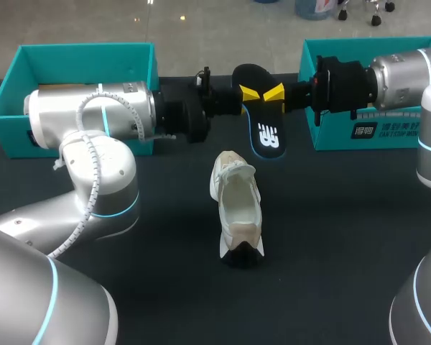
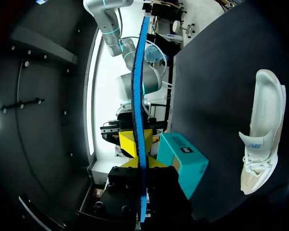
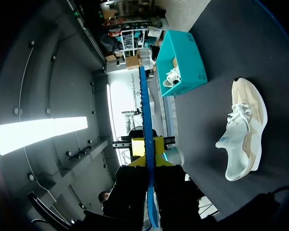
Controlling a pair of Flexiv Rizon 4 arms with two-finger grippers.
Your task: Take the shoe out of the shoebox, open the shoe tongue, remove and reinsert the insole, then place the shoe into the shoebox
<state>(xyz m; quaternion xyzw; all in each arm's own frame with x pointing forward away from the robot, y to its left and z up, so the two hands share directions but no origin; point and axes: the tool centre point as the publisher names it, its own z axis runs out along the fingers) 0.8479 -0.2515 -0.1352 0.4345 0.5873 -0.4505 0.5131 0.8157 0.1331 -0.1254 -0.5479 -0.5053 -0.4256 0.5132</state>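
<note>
Claws locked: your left claw (image 1: 249,94) and right claw (image 1: 275,93) both clamp the black insole (image 1: 263,119) from opposite sides, above the dark counter (image 1: 330,237). Below it, the white shoe (image 1: 237,208) sits on the counter, between the left shoebox (image 1: 86,54) and the right shoebox (image 1: 330,136).

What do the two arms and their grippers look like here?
The left arm and right arm have rounded silver casings with glowing cyan rings. A white ribbed cable runs along the left one. The left gripper and right gripper are black, with bright yellow tips.
</note>
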